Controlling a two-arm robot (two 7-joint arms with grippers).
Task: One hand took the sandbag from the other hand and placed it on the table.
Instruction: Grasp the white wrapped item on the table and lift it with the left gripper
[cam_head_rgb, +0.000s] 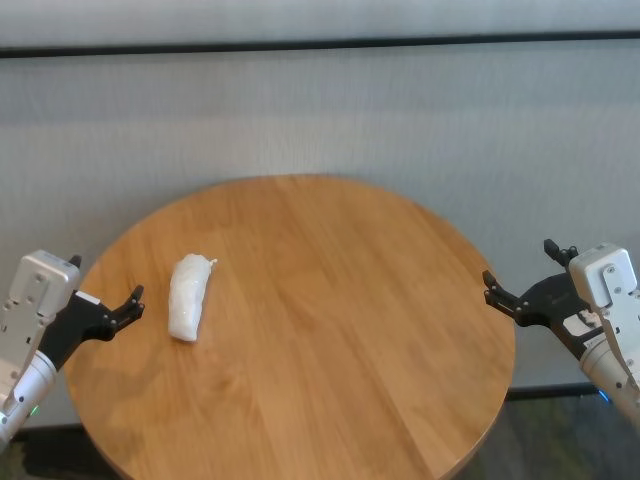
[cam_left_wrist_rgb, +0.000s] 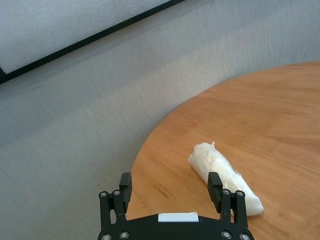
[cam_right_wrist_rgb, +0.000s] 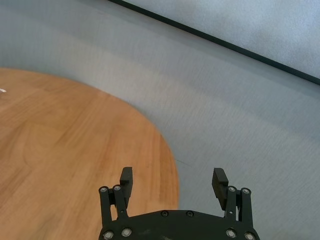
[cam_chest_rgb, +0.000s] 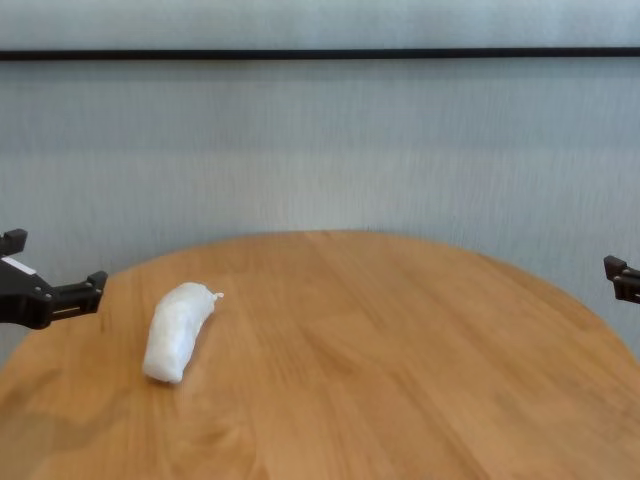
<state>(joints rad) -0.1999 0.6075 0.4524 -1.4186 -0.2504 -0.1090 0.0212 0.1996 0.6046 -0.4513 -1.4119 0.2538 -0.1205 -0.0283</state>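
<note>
The white sandbag (cam_head_rgb: 188, 297) (cam_chest_rgb: 178, 328) lies flat on the left part of the round wooden table (cam_head_rgb: 330, 300), its tied tip pointing away from me. My left gripper (cam_head_rgb: 106, 278) (cam_chest_rgb: 57, 260), on the green-lit wrist, hovers open and empty at the table's left edge, a short gap from the bag. In the left wrist view the sandbag (cam_left_wrist_rgb: 210, 157) lies just beyond one fingertip of that gripper (cam_left_wrist_rgb: 170, 180). My right gripper (cam_head_rgb: 520, 265) (cam_right_wrist_rgb: 172, 175), on the blue-lit wrist, stands open and empty at the table's right edge, far from the bag.
A grey textured wall (cam_head_rgb: 320, 120) with a dark horizontal strip (cam_chest_rgb: 320, 53) rises behind the table. The table's rim (cam_right_wrist_rgb: 172, 165) curves under the right gripper. Bare wood (cam_chest_rgb: 400, 360) spans the middle and right of the top.
</note>
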